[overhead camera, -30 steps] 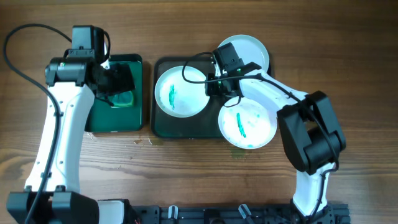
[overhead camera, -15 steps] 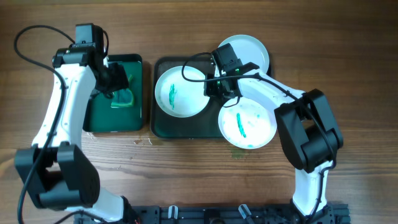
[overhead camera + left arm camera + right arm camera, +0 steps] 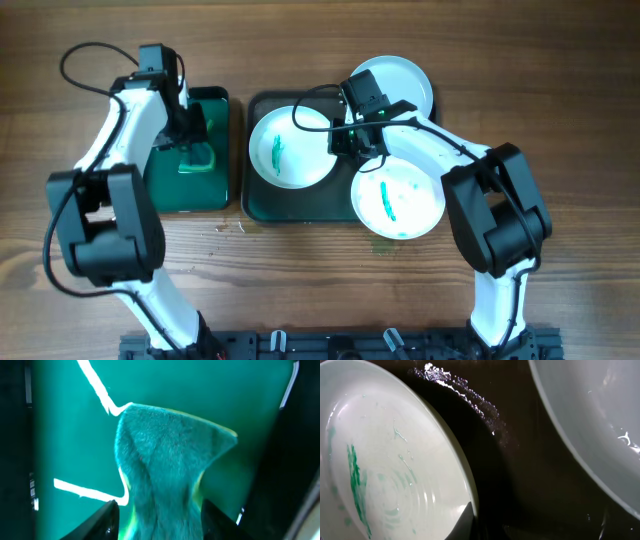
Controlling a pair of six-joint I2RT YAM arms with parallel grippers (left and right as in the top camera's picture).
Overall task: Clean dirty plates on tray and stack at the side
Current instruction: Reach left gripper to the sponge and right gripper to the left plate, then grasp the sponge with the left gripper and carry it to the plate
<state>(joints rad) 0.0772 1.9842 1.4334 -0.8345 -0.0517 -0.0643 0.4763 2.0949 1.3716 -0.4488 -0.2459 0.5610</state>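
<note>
1. The tray lies flat on the table, its long axis running left to right in the overhead view
2. A smeared plate sits inside the tray's left half, face up; its teal streak runs roughly across the tray's short way
3. A second smeared plate rests at the tray's near right corner and hangs out over the rim onto the table, with its teal streak also running roughly along the tray's short way
4. A clean plate sits at the tray's far right corner, reaching out past the far rim
5. The right gripper is low over the tray's middle, at the right edge of the smeared plate; the wrist view shows dark tray floor between that plate and another plate's rim, and the jaws are closed
6. Just left of the tray a small tray holds a teal sponge; its long axis runs crosswise to the tray's
7. The left gripper is closing its fingers on the sponge, which narrows between them
</note>
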